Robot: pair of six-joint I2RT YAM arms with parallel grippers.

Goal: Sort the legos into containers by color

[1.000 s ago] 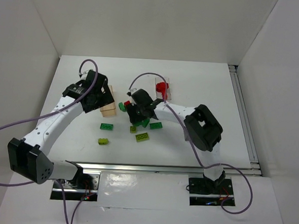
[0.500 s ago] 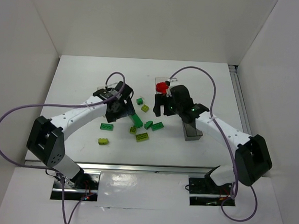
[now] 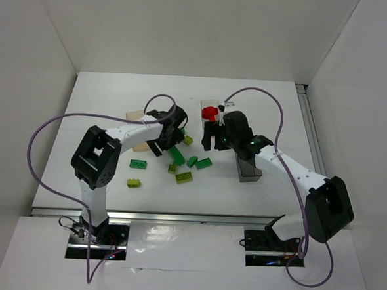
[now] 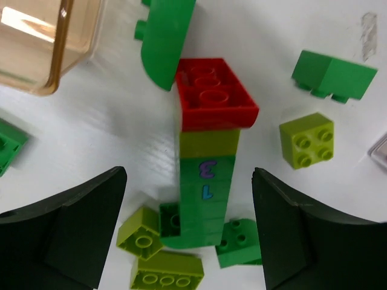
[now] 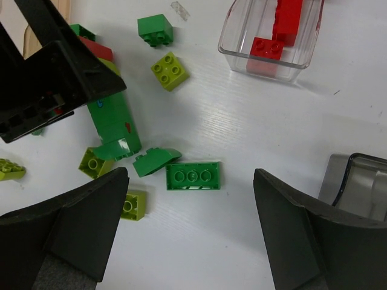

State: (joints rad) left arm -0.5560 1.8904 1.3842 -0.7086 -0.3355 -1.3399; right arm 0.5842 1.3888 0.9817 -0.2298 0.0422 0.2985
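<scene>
A stacked bar (image 4: 205, 181) (red, lime, green) lies flat among loose legos (image 5: 193, 175); red bricks (image 5: 279, 27) sit in the clear container (image 5: 242, 60). The dark container (image 3: 248, 169) stands apart.

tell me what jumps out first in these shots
A joined stack of legos, red end then lime then green, lies on the table under the open left gripper. To its right, the clear container holds red bricks, with loose green and lime bricks scattered nearby.
</scene>
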